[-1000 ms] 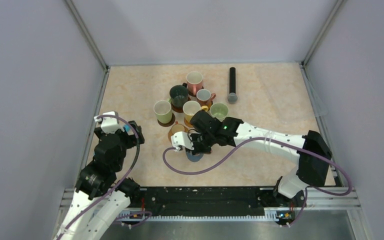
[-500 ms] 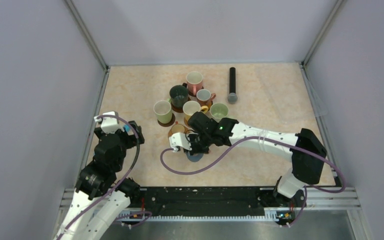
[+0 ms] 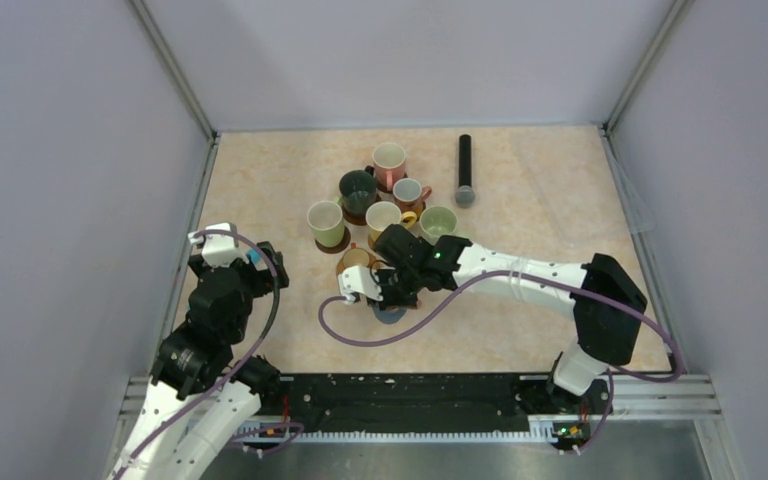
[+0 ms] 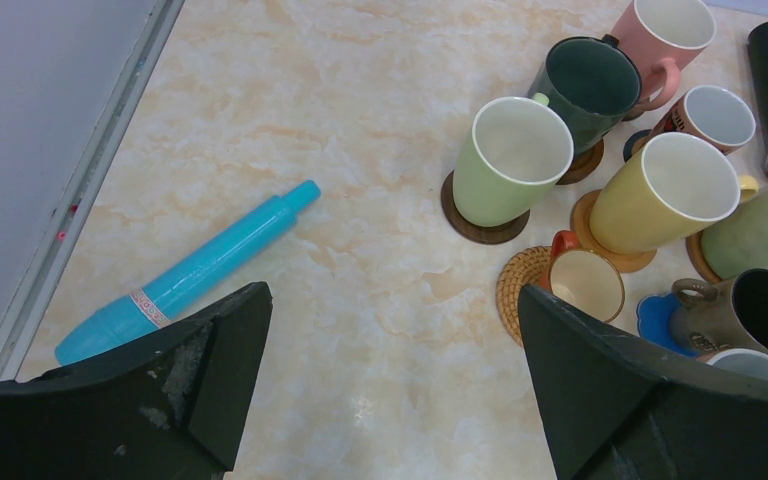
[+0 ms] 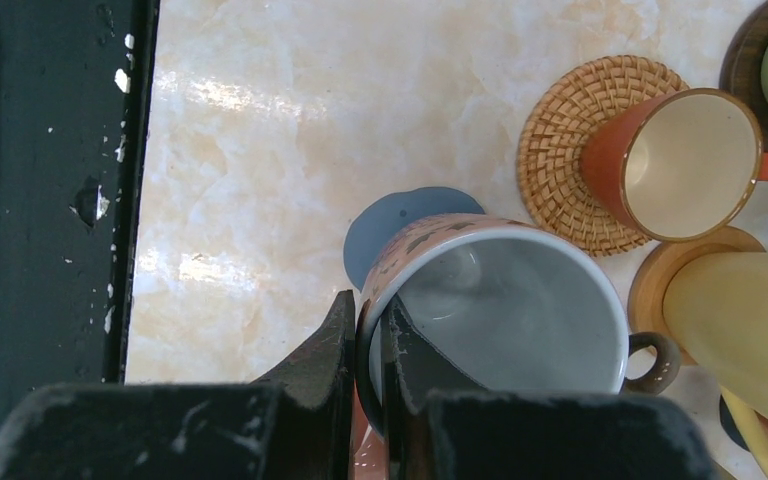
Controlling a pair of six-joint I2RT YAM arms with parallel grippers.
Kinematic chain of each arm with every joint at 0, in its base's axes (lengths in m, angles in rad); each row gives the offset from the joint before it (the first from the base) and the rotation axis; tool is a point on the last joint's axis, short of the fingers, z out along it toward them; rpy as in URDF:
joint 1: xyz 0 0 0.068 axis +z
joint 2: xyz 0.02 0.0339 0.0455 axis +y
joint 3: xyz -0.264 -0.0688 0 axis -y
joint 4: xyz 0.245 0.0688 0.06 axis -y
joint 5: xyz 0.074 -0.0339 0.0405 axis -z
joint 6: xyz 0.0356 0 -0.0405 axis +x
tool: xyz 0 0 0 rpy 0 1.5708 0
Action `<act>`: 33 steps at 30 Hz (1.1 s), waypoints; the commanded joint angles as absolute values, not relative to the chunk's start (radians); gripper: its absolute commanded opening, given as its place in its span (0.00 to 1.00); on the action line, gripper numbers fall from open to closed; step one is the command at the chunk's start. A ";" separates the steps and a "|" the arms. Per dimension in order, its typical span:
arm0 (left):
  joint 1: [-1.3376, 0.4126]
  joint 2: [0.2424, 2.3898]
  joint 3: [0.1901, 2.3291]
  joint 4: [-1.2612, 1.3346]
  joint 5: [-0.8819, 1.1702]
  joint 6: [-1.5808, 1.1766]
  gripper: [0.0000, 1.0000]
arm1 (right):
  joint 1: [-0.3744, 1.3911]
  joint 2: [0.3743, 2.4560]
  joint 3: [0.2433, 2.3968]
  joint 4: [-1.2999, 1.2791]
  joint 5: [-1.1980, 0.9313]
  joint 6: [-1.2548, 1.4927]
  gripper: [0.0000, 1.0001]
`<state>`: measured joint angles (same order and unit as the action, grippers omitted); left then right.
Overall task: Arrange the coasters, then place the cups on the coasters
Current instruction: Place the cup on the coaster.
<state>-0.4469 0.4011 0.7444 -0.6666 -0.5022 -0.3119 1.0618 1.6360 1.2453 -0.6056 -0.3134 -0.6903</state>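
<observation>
Cups (image 3: 382,215) are crowding together on the desk (image 3: 540,200), toward 11 o'clock of its middle in the top view, and most are sitting upright on coasters (image 4: 584,222).

At the cluster's 6 o'clock edge, the right end effector (image 5: 370,305) is clamping the rim of a patterned cup (image 5: 505,310) that is grey inside. One finger is pressing the outer wall and the other is reaching down inside. That cup is sitting over a grey-blue coaster (image 5: 400,225) and hiding its 4 o'clock part. Whether the base is touching the coaster, the views are not showing.

At 1 o'clock of it in the right wrist view, a small orange cup (image 5: 685,165) is sitting on a woven coaster (image 5: 570,130).

Over in the left wrist view, a pale green cup (image 4: 510,165) is standing on a dark brown coaster (image 4: 457,220). A dark green cup (image 4: 590,85) is touching it at 1 o'clock, and a pink cup (image 4: 665,35) is just beyond. A yellow cup (image 4: 665,190) is sitting at its 3 o'clock. A dark brown cup (image 4: 745,310) is partly covering a blue flower-shaped coaster (image 4: 655,320).

The left end effector (image 4: 392,295) is hovering by the desk's 8 o'clock edge, jaws gaping wide and gripping nothing. A teal pen (image 4: 195,270) is lying at 8 o'clock of the pale green cup. A black cylinder (image 3: 465,165) is lying apart, at 2 o'clock of the cluster.
</observation>
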 commanded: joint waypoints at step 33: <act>-0.448 0.404 0.756 -0.630 -0.508 -0.303 0.99 | 1.047 1.670 1.284 -0.537 -0.347 -0.692 0.26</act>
